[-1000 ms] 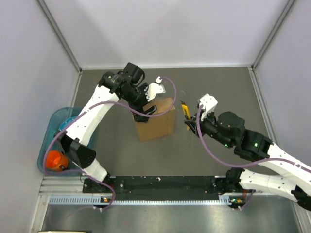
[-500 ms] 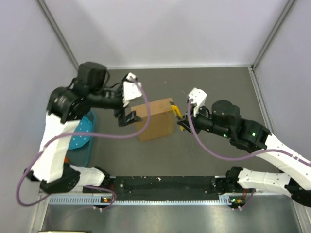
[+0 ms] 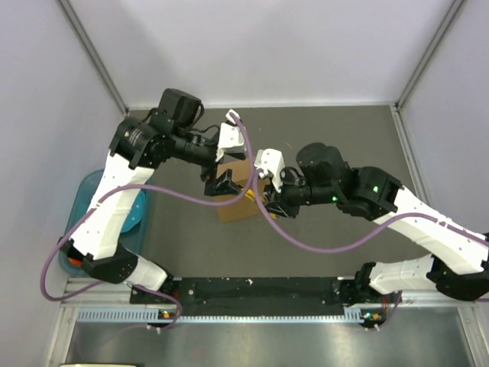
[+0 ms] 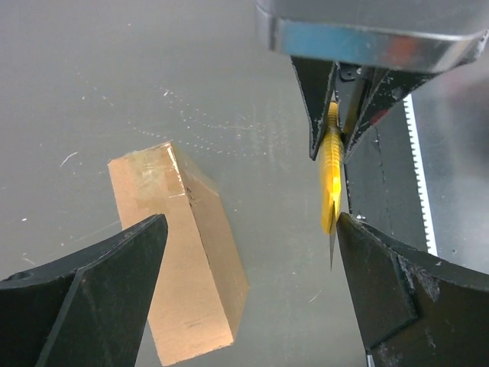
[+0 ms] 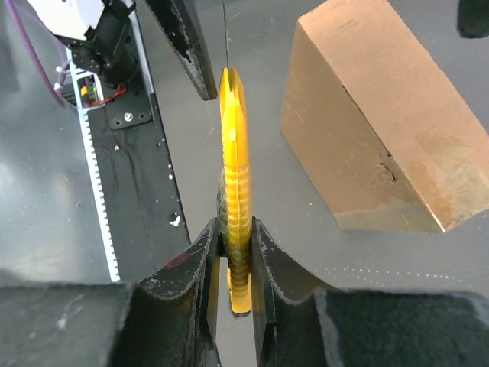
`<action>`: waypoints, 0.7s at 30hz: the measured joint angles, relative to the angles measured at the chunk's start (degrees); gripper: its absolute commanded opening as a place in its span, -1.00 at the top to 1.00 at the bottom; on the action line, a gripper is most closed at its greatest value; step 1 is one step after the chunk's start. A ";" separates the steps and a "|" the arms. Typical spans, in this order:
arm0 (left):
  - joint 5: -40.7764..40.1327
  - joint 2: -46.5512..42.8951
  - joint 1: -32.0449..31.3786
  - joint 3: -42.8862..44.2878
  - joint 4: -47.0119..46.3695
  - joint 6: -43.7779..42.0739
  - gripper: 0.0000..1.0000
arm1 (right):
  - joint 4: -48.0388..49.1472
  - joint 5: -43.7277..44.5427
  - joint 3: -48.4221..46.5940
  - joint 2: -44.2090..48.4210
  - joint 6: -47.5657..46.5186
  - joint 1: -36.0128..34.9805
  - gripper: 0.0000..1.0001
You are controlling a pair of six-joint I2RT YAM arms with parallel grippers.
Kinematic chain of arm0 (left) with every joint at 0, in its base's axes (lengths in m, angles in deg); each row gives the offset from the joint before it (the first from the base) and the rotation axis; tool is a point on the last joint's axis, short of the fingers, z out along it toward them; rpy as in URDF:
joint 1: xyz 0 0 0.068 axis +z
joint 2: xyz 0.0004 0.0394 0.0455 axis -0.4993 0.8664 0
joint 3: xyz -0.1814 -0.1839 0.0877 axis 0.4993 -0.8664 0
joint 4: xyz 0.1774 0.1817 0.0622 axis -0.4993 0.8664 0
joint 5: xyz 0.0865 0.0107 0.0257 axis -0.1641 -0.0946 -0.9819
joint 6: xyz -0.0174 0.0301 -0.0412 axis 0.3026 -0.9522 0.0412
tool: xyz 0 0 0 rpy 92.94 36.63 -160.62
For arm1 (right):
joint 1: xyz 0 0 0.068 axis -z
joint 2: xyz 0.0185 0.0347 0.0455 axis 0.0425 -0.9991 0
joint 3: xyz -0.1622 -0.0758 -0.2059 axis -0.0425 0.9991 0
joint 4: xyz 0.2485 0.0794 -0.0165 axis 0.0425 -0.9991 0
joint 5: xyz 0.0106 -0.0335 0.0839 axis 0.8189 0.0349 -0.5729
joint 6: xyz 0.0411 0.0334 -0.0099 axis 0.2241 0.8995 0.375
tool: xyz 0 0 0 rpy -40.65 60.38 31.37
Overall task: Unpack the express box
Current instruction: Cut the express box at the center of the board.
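Observation:
The express box [image 3: 238, 206], plain brown cardboard, stands on the grey mat at mid table, partly hidden by both grippers. In the left wrist view the box [image 4: 179, 260] stands on edge with clear tape on its narrow top face. My left gripper [image 3: 221, 182] is open and empty, hovering above the box; its fingers [image 4: 92, 298] straddle the box and the bare mat beside it. My right gripper [image 3: 269, 202] is shut on the yellow utility knife [image 5: 235, 168], blade out, just right of the box [image 5: 382, 115]. The knife [image 4: 330, 172] is apart from the cardboard.
A blue bin [image 3: 82, 200] sits at the table's left edge, with something orange [image 3: 69, 260] in it, mostly hidden by the left arm. The black base rail [image 3: 252, 289] runs along the near edge. Grey walls close in the left, back and right sides.
The right gripper has carried the knife left, from beside the box's right face to close over its near right corner. The left gripper swung out left, then came back over the box.

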 measured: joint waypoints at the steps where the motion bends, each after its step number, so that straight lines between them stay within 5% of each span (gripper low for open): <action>1: 0.44 0.00 0.00 -0.33 -0.02 -0.02 -0.95 | -0.42 -0.04 -0.35 0.04 -0.33 0.00 1.00; 12: 5.20 -1.77 0.00 -1.66 -0.04 0.37 -0.29 | -1.66 0.04 -1.73 0.11 -3.10 -0.17 1.00; 21: 7.32 -1.99 -1.42 -4.44 -0.02 1.42 -0.30 | -2.47 1.84 -3.80 -0.79 -4.28 -0.17 1.00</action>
